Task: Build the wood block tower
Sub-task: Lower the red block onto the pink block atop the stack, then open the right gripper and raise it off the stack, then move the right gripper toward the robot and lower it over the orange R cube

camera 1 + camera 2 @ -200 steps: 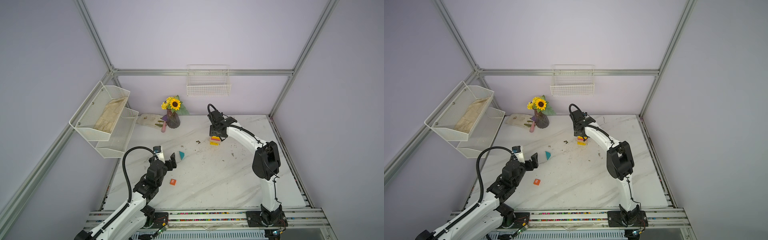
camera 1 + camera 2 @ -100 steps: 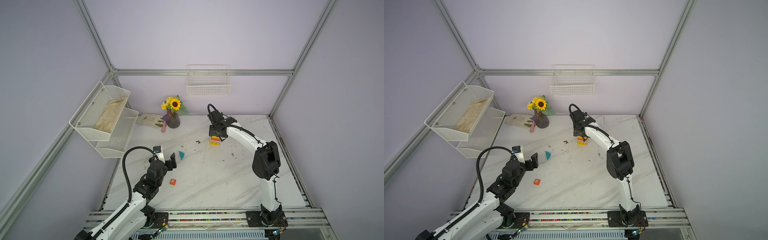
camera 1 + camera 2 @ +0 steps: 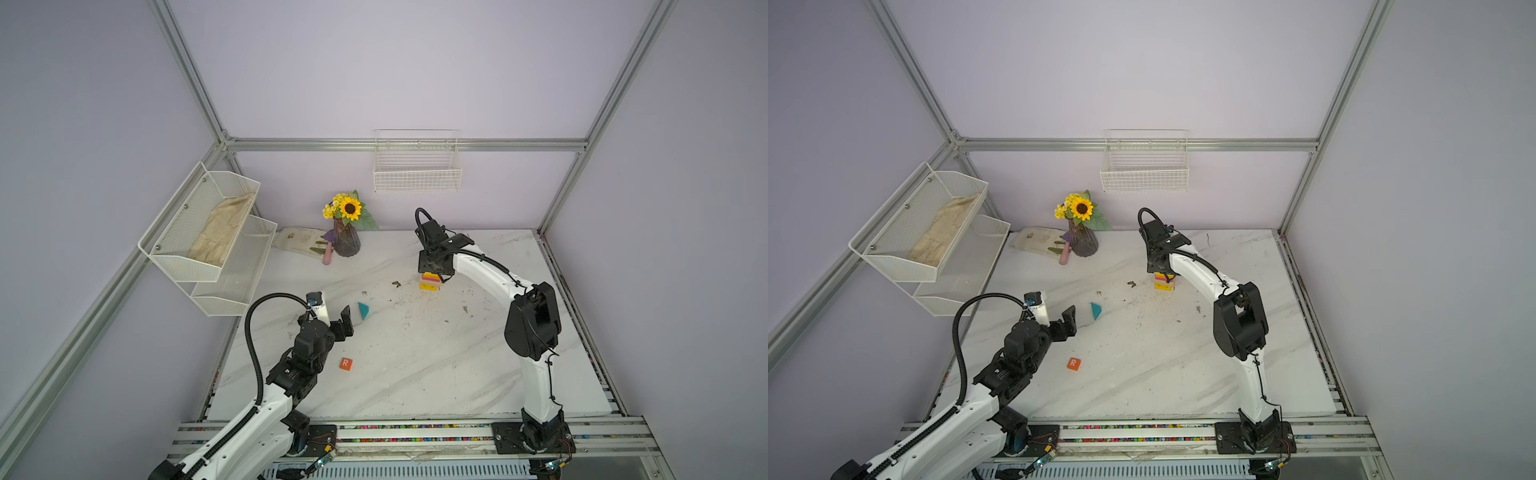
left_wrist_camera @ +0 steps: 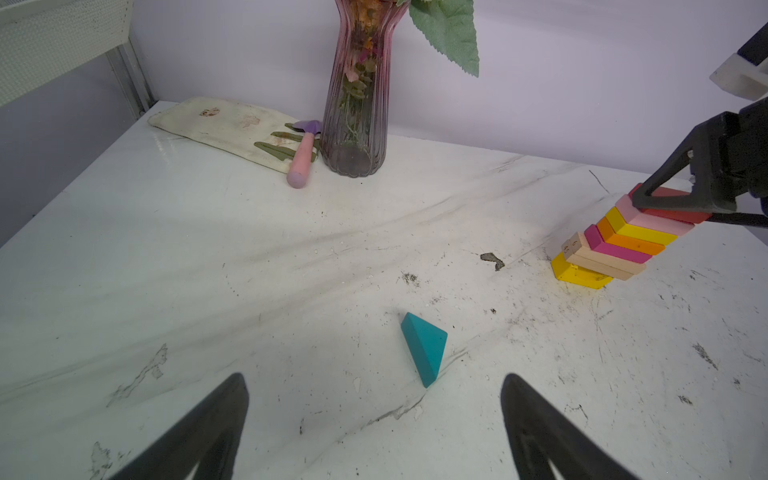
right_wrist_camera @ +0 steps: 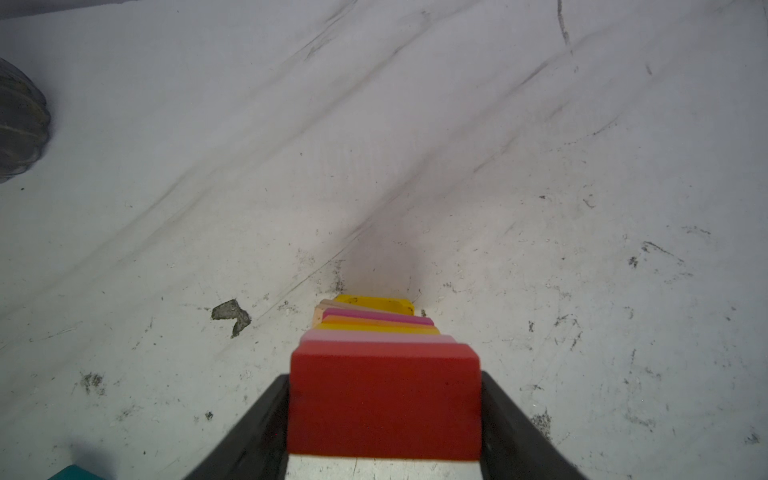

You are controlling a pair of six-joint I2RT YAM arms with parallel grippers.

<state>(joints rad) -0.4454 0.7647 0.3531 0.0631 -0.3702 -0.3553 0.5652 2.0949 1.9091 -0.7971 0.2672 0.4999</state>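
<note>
The tower is a leaning stack of slabs: yellow at the base, then tan, magenta, orange, yellow, pink and a red block on top. My right gripper is shut on that red block, one finger against each side, with the block resting on the stack. A teal triangle lies on the table just ahead of my left gripper, which is open and empty. An orange "R" cube lies nearer the front, beside the left arm.
A vase of flowers stands at the back, with a pink-handled trowel and a cloth pouch beside it. Wire shelves hang at the left and a wire basket on the back wall. A dark chip lies near the tower.
</note>
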